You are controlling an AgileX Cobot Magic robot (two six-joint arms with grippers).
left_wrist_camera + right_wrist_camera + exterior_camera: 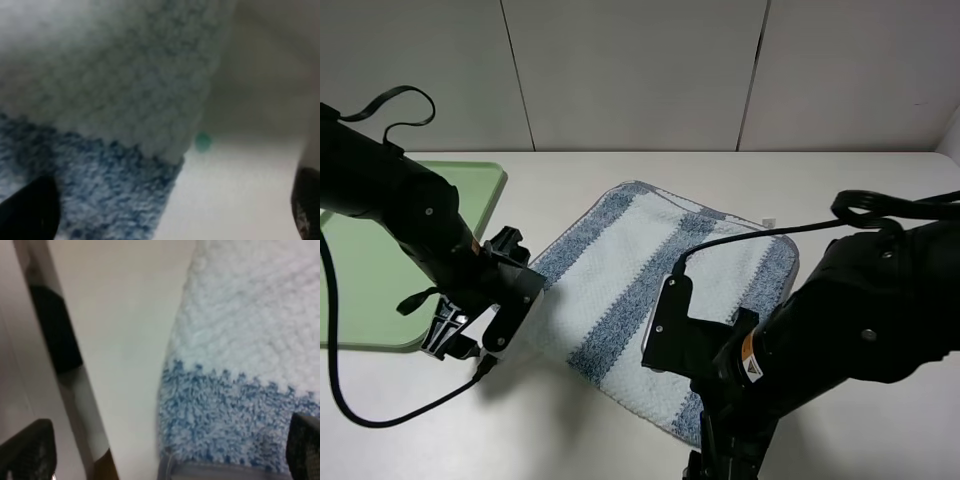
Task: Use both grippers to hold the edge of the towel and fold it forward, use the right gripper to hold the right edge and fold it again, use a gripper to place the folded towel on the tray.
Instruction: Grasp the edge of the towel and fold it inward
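Flat and unfolded on the table (570, 420): the towel (660, 300), its near side running from one arm across to the other. At one corner, the left gripper (167, 212), low, jaws spread wide, blue stripe and cloth edge between the fingertips. At the other, the right gripper (165, 452), equally wide, grey hem (225, 472) inside the gap, bare table alongside. Right beside the left jaws, the tray (360, 300). Likely next: closing on both corners.

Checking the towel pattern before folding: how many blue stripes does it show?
3 on the towel: left stripe, middle stripe, right stripe, partly hidden behind the right arm.
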